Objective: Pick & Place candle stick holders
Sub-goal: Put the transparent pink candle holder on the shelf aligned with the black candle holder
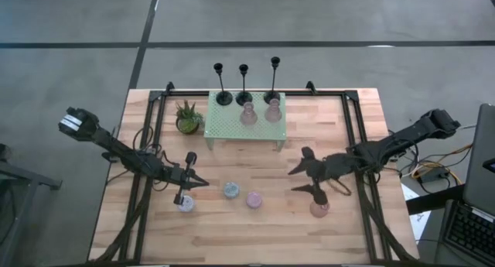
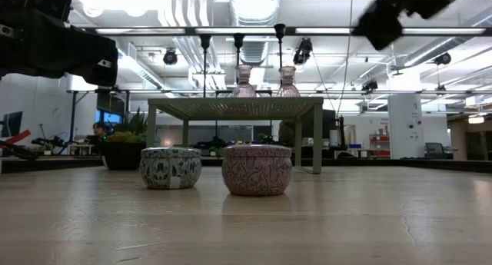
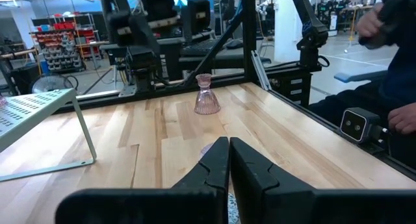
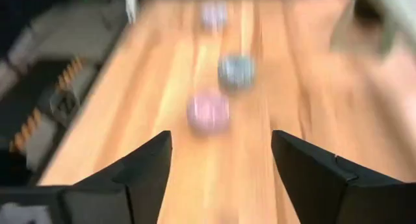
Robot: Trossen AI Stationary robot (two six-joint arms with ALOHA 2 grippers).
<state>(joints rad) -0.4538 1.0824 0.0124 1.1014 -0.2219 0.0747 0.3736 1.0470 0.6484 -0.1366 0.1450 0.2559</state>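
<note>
Wood table (image 1: 255, 228): pink glass holder (image 1: 319, 208) upright near right edge, under right gripper (image 1: 303, 179), fingers spread wide, empty. Left gripper (image 1: 191, 177) fingers pressed together. Glass likely fragile, slippery; grip narrow waist.

You're working on a pale wooden table (image 1: 255, 228) of jointed planks with a smooth, faintly sheened finish. The shelf (image 1: 232, 128) looks like perforated painted metal, matt mint green. The pink holders (image 2: 244, 81) on it look like translucent ribbed glass; the three round tins (image 2: 257, 170) carry a fine printed pattern.
</note>
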